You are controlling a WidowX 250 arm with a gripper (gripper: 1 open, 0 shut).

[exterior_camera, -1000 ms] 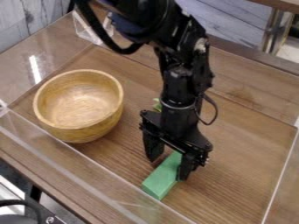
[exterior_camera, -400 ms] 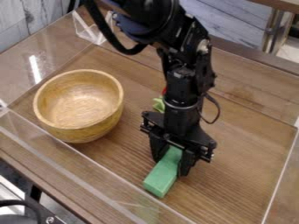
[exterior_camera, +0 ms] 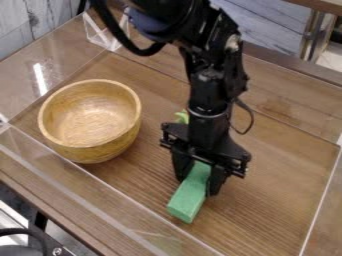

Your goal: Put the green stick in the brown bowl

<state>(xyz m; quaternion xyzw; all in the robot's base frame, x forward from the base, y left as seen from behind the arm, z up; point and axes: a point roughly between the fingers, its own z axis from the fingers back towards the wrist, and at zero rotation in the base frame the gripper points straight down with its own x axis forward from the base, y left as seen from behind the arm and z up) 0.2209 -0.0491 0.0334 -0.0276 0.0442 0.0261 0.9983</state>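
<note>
Green and flat, the green stick [exterior_camera: 191, 194] lies with its near end down by the wooden table [exterior_camera: 287, 155], its far end clamped between the black fingers [exterior_camera: 181, 169] of the gripper [exterior_camera: 202, 173], which points straight down from the dark arm [exterior_camera: 203, 70]. Left of the stick and well apart from it sits the brown bowl [exterior_camera: 88, 121], upright, its hollow showing pale grain.

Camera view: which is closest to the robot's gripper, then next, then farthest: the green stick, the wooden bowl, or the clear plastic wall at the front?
1. The flat light green stick, clamped in the shut black gripper.
2. The clear plastic front wall, below-left.
3. The round tan wooden bowl, far left; close call with 2.
</note>
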